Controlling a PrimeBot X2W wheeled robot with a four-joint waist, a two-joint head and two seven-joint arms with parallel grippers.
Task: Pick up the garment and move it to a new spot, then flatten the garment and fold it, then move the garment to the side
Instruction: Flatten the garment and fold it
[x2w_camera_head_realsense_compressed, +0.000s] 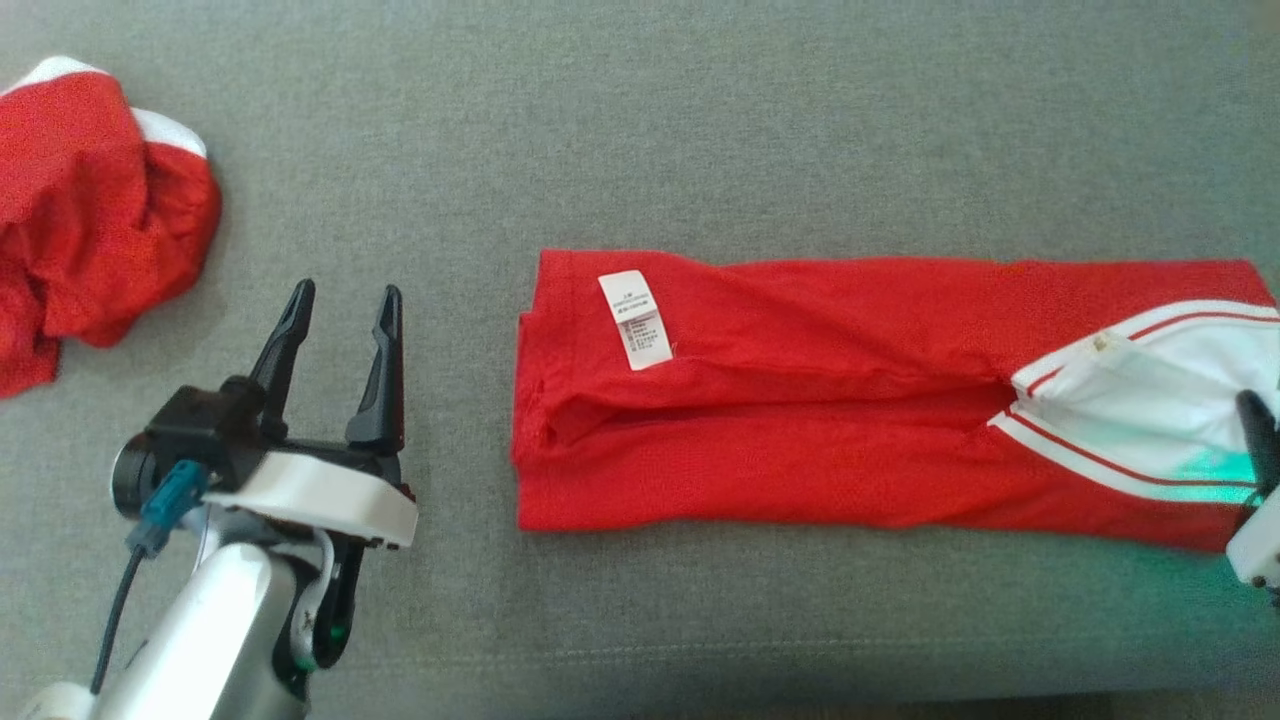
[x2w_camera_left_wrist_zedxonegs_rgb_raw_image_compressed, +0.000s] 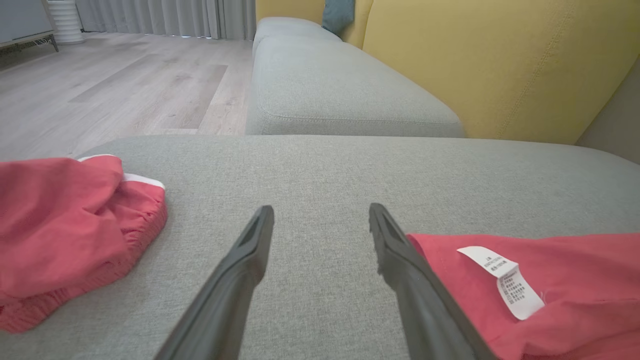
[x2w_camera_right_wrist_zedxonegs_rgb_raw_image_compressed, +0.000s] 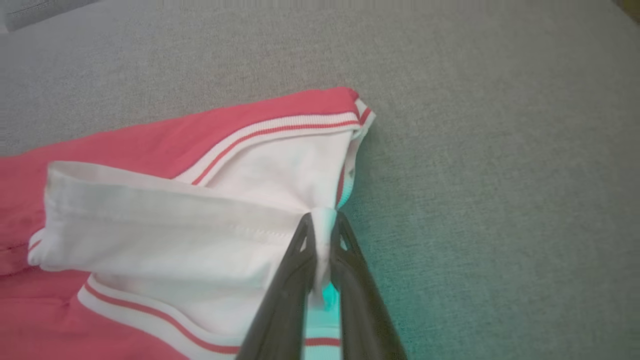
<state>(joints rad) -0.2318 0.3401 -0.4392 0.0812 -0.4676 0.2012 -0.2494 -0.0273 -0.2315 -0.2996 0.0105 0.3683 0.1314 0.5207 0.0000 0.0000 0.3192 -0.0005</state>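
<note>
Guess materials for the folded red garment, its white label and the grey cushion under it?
red garment: likely a thin synthetic sports knit, matte; fine mesh-like texture, soft creases, ribbed white striped trim.
label: probably a woven or satin care tag, smooth, small dark print.
grey cushion: woven upholstery fabric, matte and heathered; visible weave, stitched seam near the front edge.

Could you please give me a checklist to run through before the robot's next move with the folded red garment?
1. The right gripper is shut on the white collar fabric of the garment: ok.
2. That grip takes every layer there: cannot tell.
3. The left gripper holds the hem end: not ok; it is open, beside the cloth.
4. The garment lies flat in a long strip: ok, slight creases.
5. The crumpled red garment lies apart from the folded one: ok.
</note>
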